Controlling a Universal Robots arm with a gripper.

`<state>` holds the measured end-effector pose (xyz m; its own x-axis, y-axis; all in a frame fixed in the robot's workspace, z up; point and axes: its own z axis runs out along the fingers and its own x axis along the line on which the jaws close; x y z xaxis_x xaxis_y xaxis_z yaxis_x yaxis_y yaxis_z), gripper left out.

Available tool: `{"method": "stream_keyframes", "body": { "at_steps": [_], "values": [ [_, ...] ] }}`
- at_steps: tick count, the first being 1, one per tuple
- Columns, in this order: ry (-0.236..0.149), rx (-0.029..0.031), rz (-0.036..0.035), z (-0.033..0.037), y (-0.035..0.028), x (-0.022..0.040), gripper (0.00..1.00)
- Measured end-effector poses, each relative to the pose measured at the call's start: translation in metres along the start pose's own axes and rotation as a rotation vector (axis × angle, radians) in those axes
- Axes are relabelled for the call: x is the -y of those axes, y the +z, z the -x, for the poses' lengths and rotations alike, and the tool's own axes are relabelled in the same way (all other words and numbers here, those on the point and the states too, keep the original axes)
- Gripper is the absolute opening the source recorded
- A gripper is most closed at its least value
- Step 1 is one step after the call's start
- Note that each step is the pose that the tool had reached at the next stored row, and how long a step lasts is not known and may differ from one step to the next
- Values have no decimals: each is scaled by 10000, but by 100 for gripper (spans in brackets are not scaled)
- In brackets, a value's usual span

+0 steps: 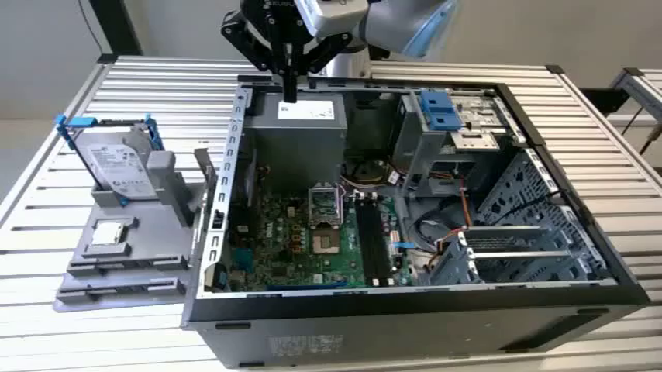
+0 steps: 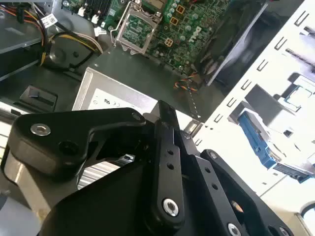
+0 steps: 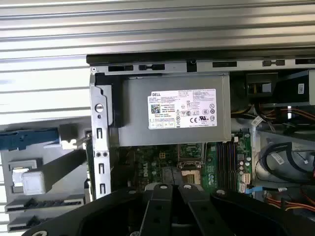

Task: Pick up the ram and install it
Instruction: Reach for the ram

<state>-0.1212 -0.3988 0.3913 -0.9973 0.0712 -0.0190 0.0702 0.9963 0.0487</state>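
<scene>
The hand (image 1: 291, 87), fingers pressed together and empty, hangs above the computer case's (image 1: 414, 329) far edge. The ram (image 1: 205, 177) seems to stand lengthwise just outside the case wall, toward the exterior view's left.

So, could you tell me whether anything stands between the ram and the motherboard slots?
Yes: the case's side wall. The ram appears to stand just outside it on the grey fixture, while the slots lie inside the case.

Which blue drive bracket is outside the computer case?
The blue bracket framing the silver hard drive on the grey stand, at the exterior view's left; the other blue bracket sits inside the computer case.
</scene>
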Motion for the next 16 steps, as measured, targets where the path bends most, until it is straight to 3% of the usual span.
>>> {"method": "stream_keyframes", "body": {
  "at_steps": [16],
  "values": [
    [1, -1, -1, -1, 0, 0, 0]
  ]
}}
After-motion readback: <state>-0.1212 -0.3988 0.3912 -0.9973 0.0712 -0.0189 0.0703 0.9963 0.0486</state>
